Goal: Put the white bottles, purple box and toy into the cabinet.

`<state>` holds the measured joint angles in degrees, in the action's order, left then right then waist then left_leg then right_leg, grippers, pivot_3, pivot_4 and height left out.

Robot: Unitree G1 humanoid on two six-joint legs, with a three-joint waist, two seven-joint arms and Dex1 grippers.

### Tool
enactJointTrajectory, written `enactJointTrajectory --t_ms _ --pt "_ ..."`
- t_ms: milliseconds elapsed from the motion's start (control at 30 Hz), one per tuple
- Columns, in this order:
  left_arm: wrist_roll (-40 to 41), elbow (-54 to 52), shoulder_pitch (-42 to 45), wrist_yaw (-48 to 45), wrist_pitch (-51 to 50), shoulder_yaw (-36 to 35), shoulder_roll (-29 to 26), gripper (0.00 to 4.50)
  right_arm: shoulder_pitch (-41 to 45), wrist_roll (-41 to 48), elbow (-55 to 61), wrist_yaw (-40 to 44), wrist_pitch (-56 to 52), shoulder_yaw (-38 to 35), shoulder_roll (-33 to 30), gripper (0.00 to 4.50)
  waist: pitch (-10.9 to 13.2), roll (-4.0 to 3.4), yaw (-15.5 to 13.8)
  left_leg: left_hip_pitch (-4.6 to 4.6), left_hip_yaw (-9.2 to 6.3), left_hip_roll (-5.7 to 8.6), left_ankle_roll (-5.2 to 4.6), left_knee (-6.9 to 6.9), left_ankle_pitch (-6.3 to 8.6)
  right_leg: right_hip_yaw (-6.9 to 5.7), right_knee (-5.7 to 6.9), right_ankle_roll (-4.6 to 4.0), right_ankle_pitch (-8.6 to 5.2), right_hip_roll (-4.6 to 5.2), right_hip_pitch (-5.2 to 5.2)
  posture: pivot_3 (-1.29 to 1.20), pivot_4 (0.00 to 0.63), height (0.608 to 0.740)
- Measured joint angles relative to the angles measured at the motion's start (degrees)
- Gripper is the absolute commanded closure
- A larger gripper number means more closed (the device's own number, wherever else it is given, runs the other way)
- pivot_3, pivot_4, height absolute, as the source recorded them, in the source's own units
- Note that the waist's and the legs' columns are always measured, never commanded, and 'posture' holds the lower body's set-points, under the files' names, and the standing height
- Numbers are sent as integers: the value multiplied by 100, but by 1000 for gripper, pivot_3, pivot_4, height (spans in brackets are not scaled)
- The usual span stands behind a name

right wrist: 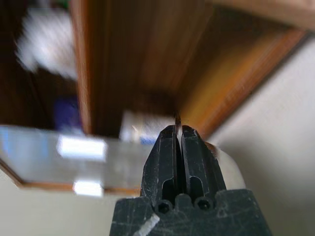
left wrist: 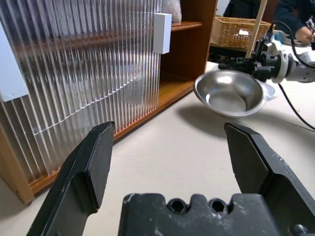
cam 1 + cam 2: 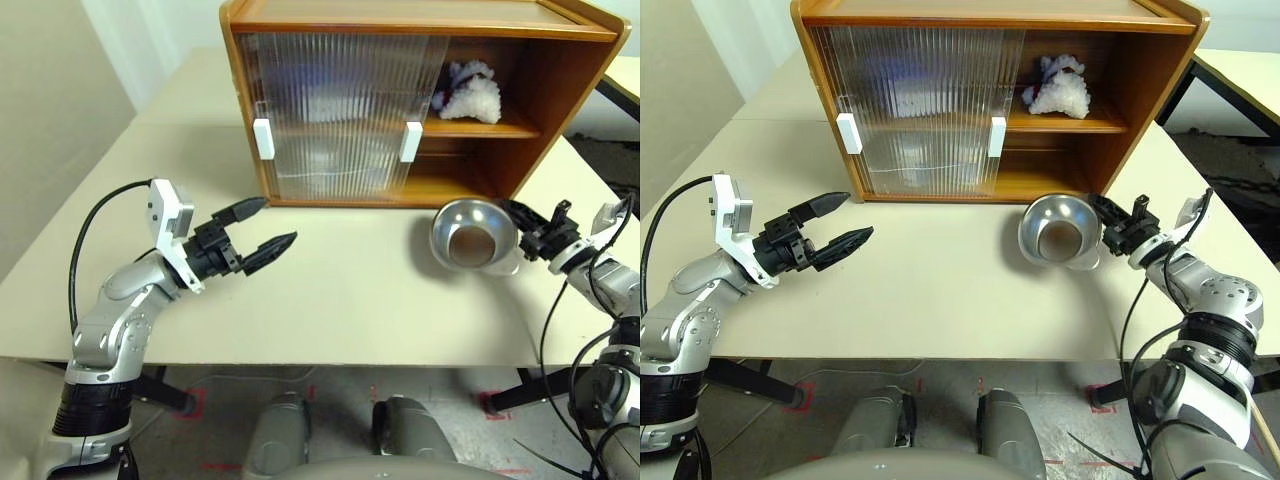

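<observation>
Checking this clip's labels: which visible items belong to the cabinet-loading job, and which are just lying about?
Job items:
- cabinet, sliding doors covering its left part
- toy, on the upper shelf
- pale shapes behind the ribbed doors, too blurred to name

Not part of it:
- steel bowl, rim pinched in the right gripper
- left gripper, open, holding nothing

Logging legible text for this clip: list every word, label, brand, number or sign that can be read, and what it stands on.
No readable text.
Cabinet: no lettering on the wood or its ribbed doors.
Pale shapes behind the doors: any labels are too blurred to read.
Steel bowl: plain.
Toy: no tag legible.
</observation>
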<state>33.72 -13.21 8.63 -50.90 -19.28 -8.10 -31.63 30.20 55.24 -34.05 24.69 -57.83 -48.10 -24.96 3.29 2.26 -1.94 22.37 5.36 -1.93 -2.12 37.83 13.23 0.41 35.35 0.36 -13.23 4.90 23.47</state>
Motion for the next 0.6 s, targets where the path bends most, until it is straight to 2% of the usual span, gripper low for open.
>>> enactJointTrajectory --t_ms 200,267,600 --pt "4 -53 5 23 -55 -2 -7 0 542 560 -149 -715 645 -586 591 4495 1 -2 93 1 -3 3 -1 -13 -1 0 -1 32 14 -1 1 128 0 740" --pt "5 -68 4 36 -74 -11 -16 0 679 658 -271 -866 902 -688 739 4495 3 -4 96 2 -3 3 -2 -17 -1 0 -3 76 40 -1 2 133 0 740" --pt "7 -188 43 145 -138 -28 -18 0 1213 569 -1083 -1066 2630 -622 1205 4495 6 -15 98 0 -3 5 -4 -40 -3 -1 -4 74 37 -2 9 162 0 740"
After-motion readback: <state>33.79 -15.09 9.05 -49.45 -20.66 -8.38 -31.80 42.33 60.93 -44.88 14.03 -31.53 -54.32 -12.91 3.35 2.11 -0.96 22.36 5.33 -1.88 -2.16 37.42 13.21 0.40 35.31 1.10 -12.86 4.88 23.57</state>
